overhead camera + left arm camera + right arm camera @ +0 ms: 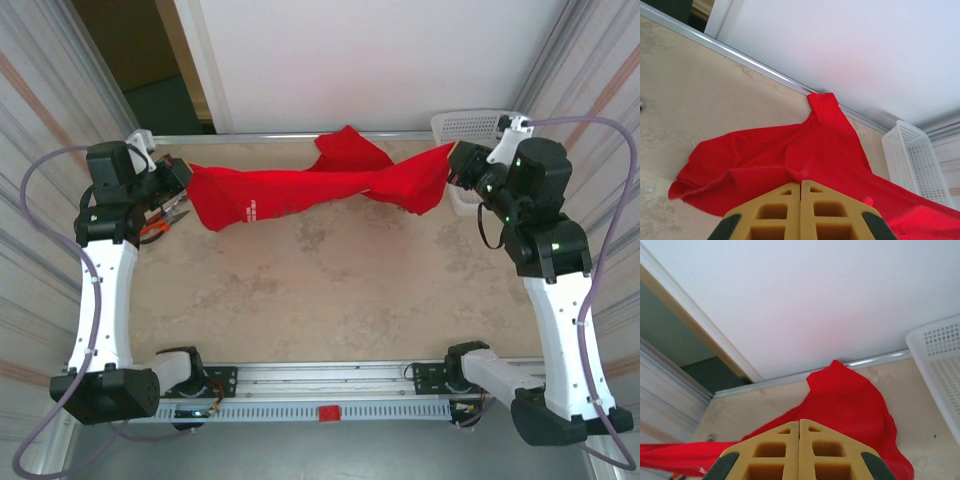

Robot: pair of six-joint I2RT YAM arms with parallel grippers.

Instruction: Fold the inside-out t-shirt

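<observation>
Red t-shirt (300,190), long axis L-R, twisted mid-span

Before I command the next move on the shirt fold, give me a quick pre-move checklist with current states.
1. Grip of the left pincer on the t-shirt: ok, shut on one end.
2. Grip of the right pincer: ok, shut on the other end.
3. Cloth untwisted between them: not ok, it twists mid-span and a flap points toward the far edge.
4. Room on the table in front of the cloth to lay it down: ok.
5. Cloth apart from the white basket: ok, it hangs clear of it.
</observation>
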